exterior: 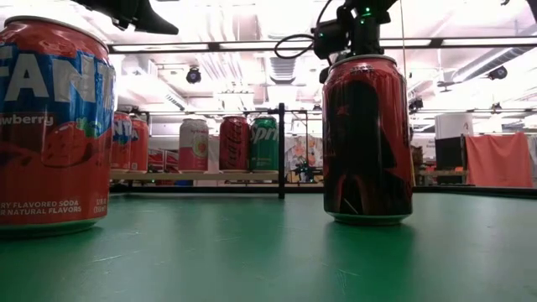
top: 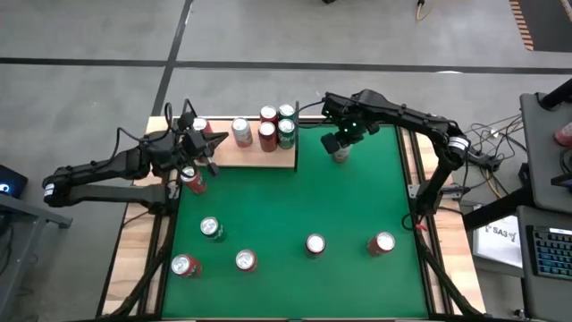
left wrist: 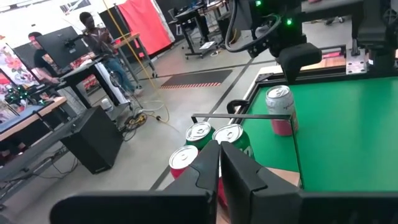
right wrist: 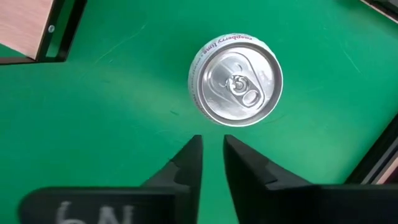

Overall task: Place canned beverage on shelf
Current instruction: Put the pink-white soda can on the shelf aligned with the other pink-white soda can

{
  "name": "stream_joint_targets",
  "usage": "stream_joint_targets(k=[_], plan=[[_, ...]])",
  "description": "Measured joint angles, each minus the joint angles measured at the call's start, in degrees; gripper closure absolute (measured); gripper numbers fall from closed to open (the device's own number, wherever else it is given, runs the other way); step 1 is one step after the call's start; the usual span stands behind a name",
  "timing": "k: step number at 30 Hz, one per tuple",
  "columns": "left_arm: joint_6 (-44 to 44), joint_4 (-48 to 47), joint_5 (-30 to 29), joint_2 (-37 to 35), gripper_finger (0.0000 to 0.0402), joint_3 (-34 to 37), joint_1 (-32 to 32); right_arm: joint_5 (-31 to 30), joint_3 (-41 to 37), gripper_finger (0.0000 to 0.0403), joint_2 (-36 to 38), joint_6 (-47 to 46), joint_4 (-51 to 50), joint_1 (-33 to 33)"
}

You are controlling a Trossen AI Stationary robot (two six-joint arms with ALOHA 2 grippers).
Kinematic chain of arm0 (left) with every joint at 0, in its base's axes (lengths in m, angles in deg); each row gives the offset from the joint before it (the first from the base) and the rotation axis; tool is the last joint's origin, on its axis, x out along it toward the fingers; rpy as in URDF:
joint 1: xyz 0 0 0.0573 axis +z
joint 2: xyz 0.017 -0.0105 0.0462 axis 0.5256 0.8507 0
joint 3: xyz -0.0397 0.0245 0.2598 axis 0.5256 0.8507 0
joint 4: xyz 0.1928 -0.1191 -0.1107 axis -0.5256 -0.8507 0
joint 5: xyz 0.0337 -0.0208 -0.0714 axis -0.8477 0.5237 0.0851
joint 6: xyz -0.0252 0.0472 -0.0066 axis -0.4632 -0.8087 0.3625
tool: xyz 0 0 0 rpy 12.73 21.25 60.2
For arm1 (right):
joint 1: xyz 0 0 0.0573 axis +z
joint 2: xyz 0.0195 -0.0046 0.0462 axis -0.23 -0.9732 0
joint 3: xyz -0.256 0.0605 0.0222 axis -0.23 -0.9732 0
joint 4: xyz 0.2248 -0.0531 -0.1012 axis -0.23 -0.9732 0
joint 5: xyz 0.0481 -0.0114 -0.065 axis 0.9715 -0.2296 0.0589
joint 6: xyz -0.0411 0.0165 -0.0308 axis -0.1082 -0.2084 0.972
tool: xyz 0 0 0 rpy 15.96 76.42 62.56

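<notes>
Right gripper [right wrist: 211,144]: I have it hanging directly above a silver-topped can [right wrist: 236,82], looking straight down on the lid. The fingers stand only slightly apart, a thin gap between the tips, and nothing is between them. In the high view the gripper [top: 340,141] sits just off the shelf's right end.

Can under the right gripper: upright on the green felt [right wrist: 124,112], free of the fingers. Seen from the wrist it lies just ahead of the fingertips. In the high view it [top: 340,154] shows just below the gripper head.

Shelf [top: 259,156]: pale wood panel to the left of my right gripper, just beside it. A corner of it [right wrist: 25,25] with its black frame shows in the right wrist view, apart from the can.

Cans on the shelf [top: 268,128]: a cluster standing upright, red, green and pale ones, between my two grippers. From the left wrist I see three tops [left wrist: 214,138] just past the fingertips.

Left gripper [left wrist: 219,152]: fingers pressed together, holding nothing. It hovers over the shelf's left end [top: 204,143], with a red can [top: 192,181] just beside it on the felt.

Loose cans [top: 315,244]: five more stand upright on the felt, well apart from both grippers.

Low view: a dark red can [exterior: 367,138] and a strawberry Fanta can [exterior: 54,126] stand close to the lens.
</notes>
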Motion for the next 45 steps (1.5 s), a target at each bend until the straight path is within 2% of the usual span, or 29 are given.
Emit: stream_joint_targets(k=[9, 13, 17, 21, 26, 32, 40, 45], plan=[[-0.4, 0.0, 0.0, 0.6, 0.0402, 0.0, 0.0, 0.1, 0.0, 0.0196, -0.7, -0.9, 0.1, -0.5], [-0.4, 0.0, 0.0, 0.7, 0.0402, 0.0, 0.0, -1.9, 0.0, 0.0135, -1.6, -1.3, 0.0, -1.7], [-0.4, 0.0, 0.0, 0.7, 0.0402, 0.0, 0.0, -3.2, 0.0, 0.0089, -2.7, -0.7, 1.5, -2.9], [-0.5, 0.0, 0.0, 0.7, 0.0402, 0.0, 0.0, -2.9, 0.0, 0.0061, -3.7, 0.6, 3.0, -3.5], [-0.7, 0.0, 0.0, 0.8, 0.0402, 0.0, 0.0, -2.7, 0.0, 0.0049, -4.4, 1.1, 3.0, -3.8], [-0.7, 0.0, 0.0, 0.9, 0.0402, 0.0, 0.0, -2.7, 0.0, 0.0057, -5.7, 1.8, 3.2, -3.8], [-0.7, 0.0, 0.0, 0.9, 0.0402, 0.1, 0.0, -3.5, -1.0, 0.0081, -9.0, 2.4, 5.0, -3.3], [-0.7, 0.0, 0.0, 1.0, 0.0402, 0.1, 0.0, -3.5, -1.0, 0.0117, -9.1, 2.5, 5.1, -3.3]])
